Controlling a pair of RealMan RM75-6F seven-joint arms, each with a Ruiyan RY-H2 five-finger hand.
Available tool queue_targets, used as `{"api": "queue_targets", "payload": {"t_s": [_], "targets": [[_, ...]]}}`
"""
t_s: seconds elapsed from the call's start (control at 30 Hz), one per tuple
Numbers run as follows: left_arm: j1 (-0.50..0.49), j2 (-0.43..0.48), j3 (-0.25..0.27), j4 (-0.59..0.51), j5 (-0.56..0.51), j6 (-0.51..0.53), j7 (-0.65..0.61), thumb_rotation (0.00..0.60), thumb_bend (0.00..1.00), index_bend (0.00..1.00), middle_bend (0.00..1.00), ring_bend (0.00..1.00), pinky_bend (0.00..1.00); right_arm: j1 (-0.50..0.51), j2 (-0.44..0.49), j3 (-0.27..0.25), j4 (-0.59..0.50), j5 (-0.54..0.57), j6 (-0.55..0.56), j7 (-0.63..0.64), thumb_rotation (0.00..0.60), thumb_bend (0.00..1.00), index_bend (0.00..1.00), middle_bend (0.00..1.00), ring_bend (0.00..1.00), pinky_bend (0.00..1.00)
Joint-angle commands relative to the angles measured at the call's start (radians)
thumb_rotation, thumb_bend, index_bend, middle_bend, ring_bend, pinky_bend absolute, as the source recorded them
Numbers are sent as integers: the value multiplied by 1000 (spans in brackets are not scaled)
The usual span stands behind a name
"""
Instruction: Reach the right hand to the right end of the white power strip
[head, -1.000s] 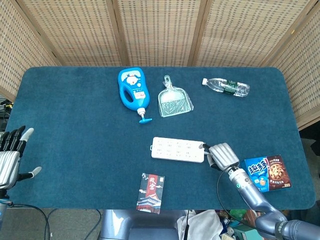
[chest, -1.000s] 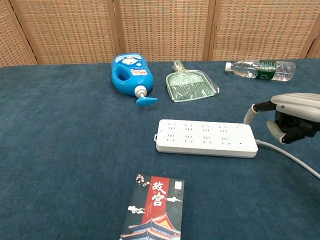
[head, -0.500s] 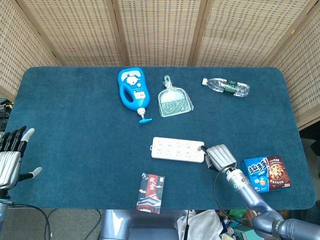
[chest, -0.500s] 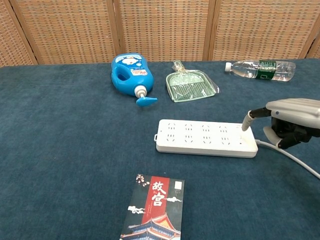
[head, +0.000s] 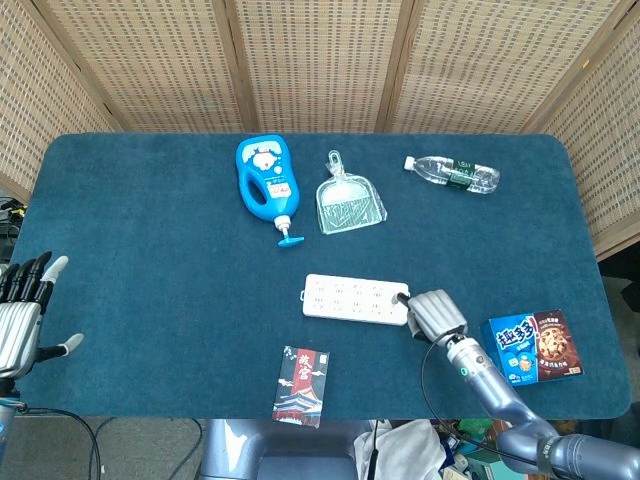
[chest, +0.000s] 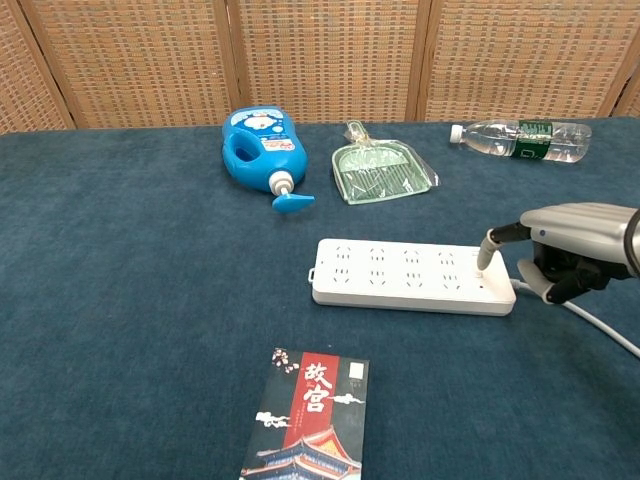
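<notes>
right hand (chest: 560, 262) now closer, fingertip on power strip (chest: 410, 275), strip lengthwise left-right; rest curled, empty

Power strip (head: 356, 300) before dustpan (head: 349, 203); booklet (head: 302, 386) nearest.

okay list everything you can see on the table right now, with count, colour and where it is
power strip: one, white, centre-right of the table, its cable running off to the right
detergent bottle: one, blue, lying at the back left of centre
dustpan: one, pale green, back centre
water bottle: one, clear with green label, lying at the back right
cookie box: one, blue, front right
card box: one, dark with red, front edge
table: one, dark blue cloth
left hand: fingers apart, holding nothing, at the left edge
right hand: a fingertip on the strip's right end
</notes>
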Motion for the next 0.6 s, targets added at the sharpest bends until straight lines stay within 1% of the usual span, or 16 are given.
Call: {"api": "queue_targets", "payload": {"t_s": [0.03, 0.6], "targets": [[0, -1, 1, 0, 0, 0, 1, 600, 81, 0, 0, 0, 0, 7, -3, 1, -2, 10, -1, -14, 600, 759, 283, 1000, 1000, 1000], [-1, 1, 2, 1, -1, 3, -3, 600, 82, 0, 0, 0, 0, 35, -25, -17, 13, 82, -22, -88, 600, 758, 286, 1000, 1000, 1000]]}}
